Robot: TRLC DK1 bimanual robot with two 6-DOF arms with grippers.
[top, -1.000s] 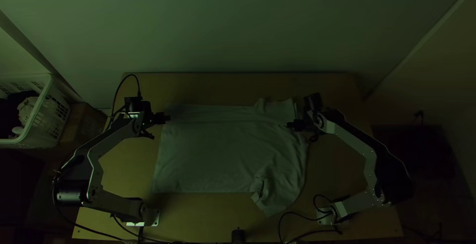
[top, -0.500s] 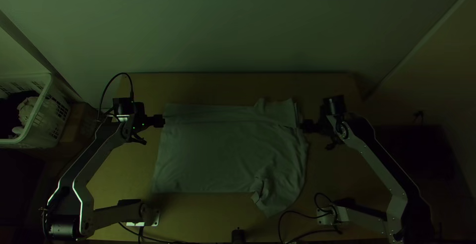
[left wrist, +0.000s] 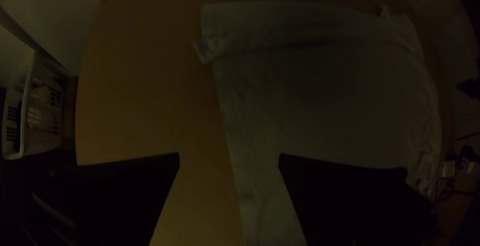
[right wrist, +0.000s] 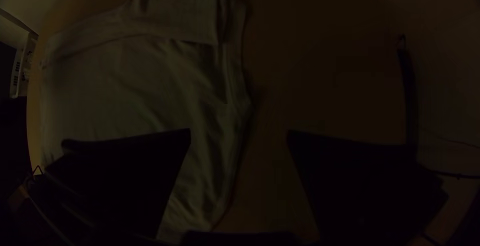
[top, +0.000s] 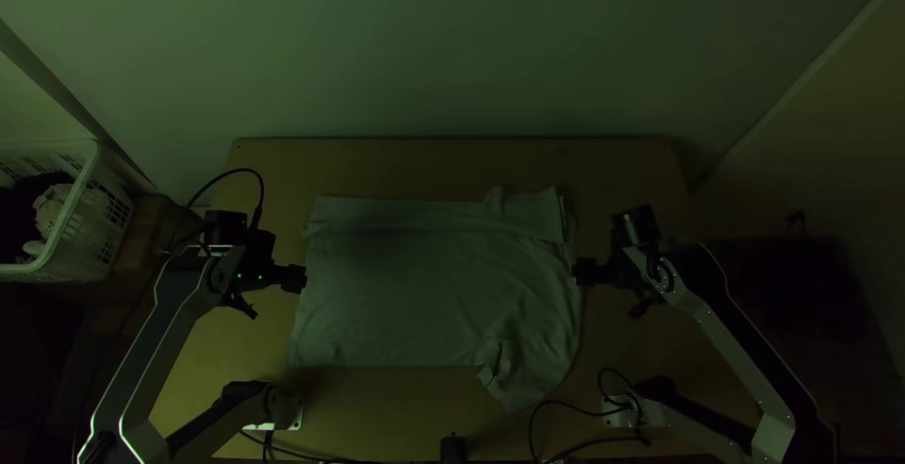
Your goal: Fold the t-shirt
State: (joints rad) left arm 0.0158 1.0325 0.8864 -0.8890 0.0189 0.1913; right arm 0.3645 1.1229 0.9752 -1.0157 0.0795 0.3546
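I have both end effectors open wide, with nothing held in either. My left end effector (top: 303,278) is at the left edge of the t-shirt (top: 415,285), about halfway between the shirt's far and near edges. In my left wrist view its two black fingers (left wrist: 345,196) stand well apart, with the shirt's edge running through the gap and bare worktop (left wrist: 145,101) beside it. My right end effector (top: 579,272) is at the shirt's right edge, its fingers (right wrist: 125,176) also well apart. Neither one touches the cloth.

The t-shirt lies across the middle of the worktop, mostly spread flat. A long strip along its far side is folded over toward me, and a small corner of that strip pokes out past the left edge. At the far right a squarish flap lies on top, with a straight edge. Wrinkles run down the right part, and at the near right the cloth is bunched up beside a loose point that hangs lower than the straight near edge.

Off to the left of the worktop stands a white basket (top: 80,247) with light and dark cloths (top: 49,209) in it.
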